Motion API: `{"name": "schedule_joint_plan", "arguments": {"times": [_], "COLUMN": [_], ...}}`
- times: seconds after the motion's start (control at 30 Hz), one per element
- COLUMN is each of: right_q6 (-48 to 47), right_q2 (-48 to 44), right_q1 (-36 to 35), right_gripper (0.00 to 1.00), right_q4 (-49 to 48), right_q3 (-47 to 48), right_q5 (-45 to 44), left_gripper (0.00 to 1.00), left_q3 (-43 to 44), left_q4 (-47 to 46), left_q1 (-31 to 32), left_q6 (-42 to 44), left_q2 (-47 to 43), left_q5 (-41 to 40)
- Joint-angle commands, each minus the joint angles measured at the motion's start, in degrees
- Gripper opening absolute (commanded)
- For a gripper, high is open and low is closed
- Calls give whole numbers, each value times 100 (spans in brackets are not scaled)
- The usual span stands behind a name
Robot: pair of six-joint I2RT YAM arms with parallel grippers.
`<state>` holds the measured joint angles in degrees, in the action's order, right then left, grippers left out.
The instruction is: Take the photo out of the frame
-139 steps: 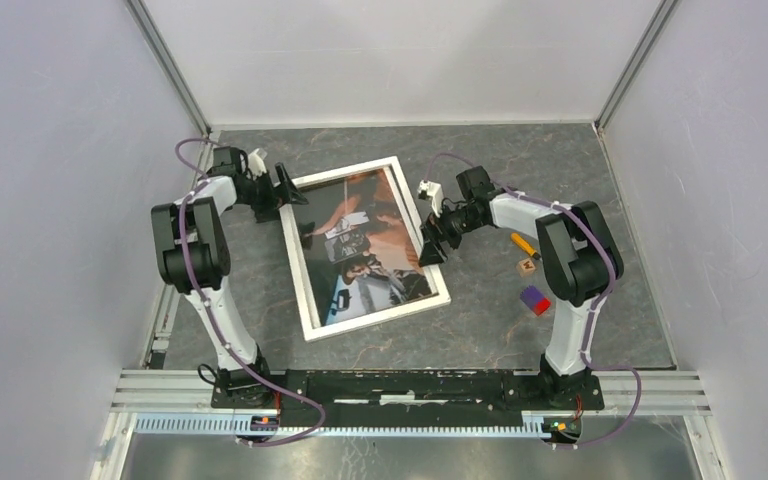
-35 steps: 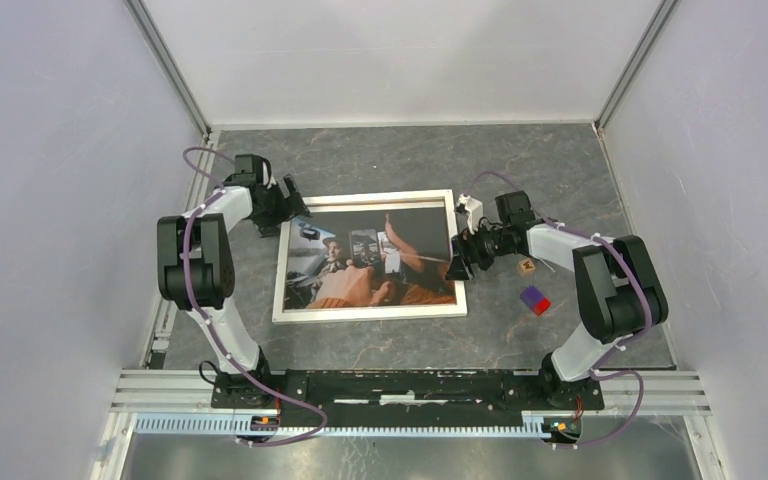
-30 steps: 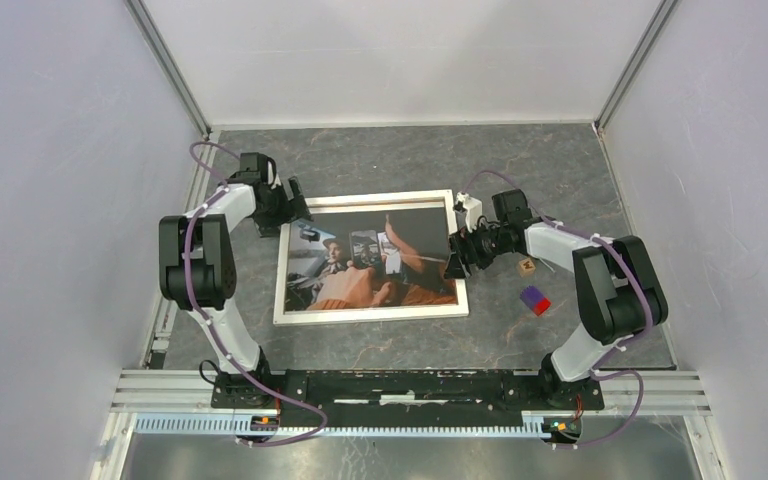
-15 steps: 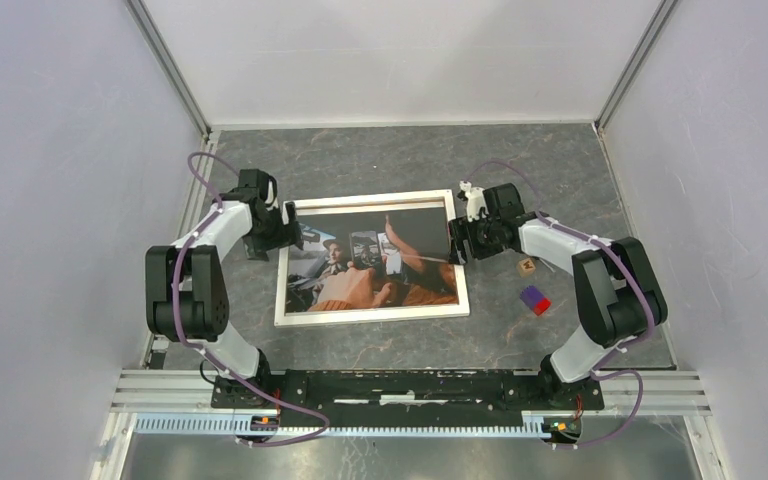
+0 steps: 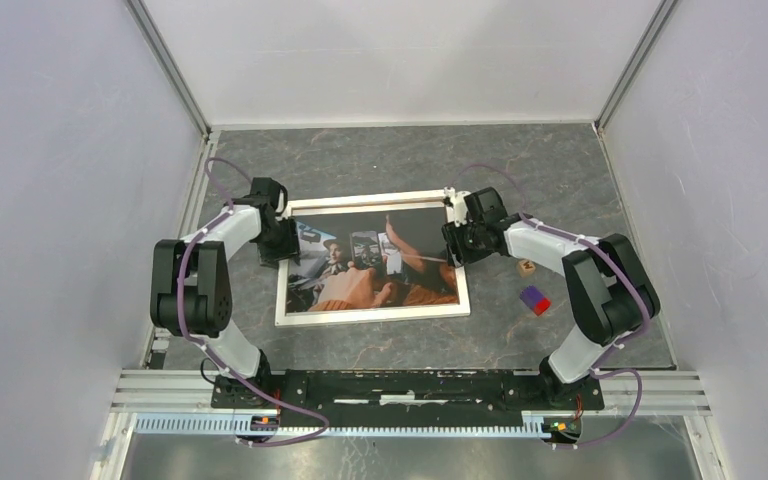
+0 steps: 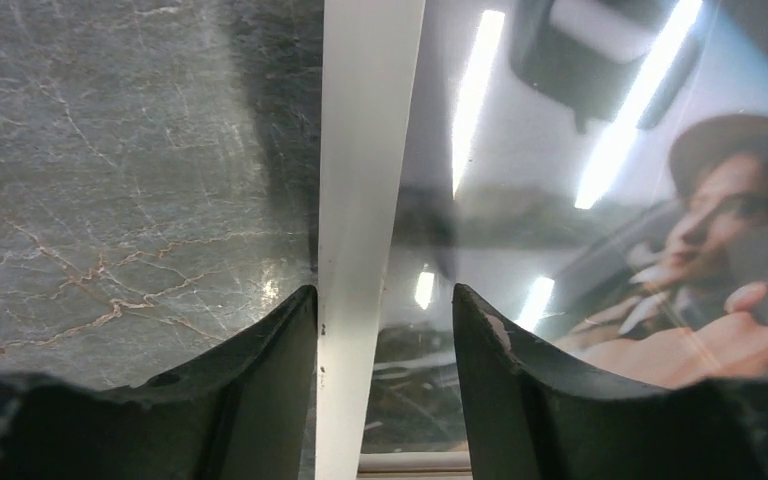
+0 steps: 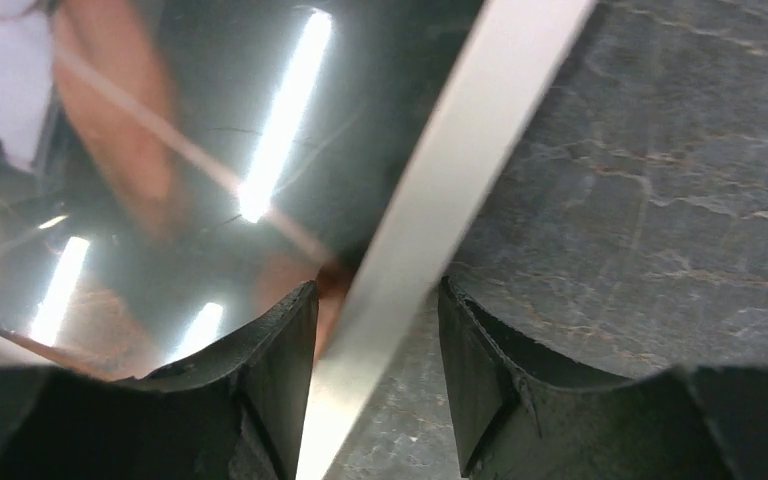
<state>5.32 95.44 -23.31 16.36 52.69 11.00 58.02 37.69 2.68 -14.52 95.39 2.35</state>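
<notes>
The large rectangular picture frame (image 5: 370, 314) with its narrow white border lies flat and face up near the middle of the grey marbled worktop (image 5: 360, 160). The glossy photo (image 5: 370, 260) of a person in a hat is inside it, under glass.

The left gripper (image 6: 385, 295) straddles the frame's left border, one finger on the worktop and one over the glass. The right gripper (image 7: 378, 290) does the same at the right border. Both are partly open, and neither visibly pinches anything.

This looks like the step of taking hold. The next move likely calls for gripping both short sides evenly.

A small wooden cube (image 5: 527, 267) and a red-and-blue block (image 5: 534, 299) sit toward the worktop's right edge.
</notes>
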Motion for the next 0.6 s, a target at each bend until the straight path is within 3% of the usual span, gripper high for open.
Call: {"name": "schedule_joint_plan", "arguments": {"times": [0.0, 0.37, 0.57], "right_q6": [-22, -93, -132], "right_q2": [-88, 5, 119], "right_q1": [-386, -532, -521], "right_gripper": [52, 19, 0], "right_q4": [27, 282, 415], "right_q3": [216, 625, 874], "right_q5": [-589, -812, -831], "left_gripper": [55, 16, 10], "left_q3": [65, 372, 726], "left_q4": [-43, 177, 317], "left_q1": [218, 366, 383], "left_q6": [389, 550, 556], "left_q2": [-100, -353, -276], "left_q5": [-217, -282, -273]}}
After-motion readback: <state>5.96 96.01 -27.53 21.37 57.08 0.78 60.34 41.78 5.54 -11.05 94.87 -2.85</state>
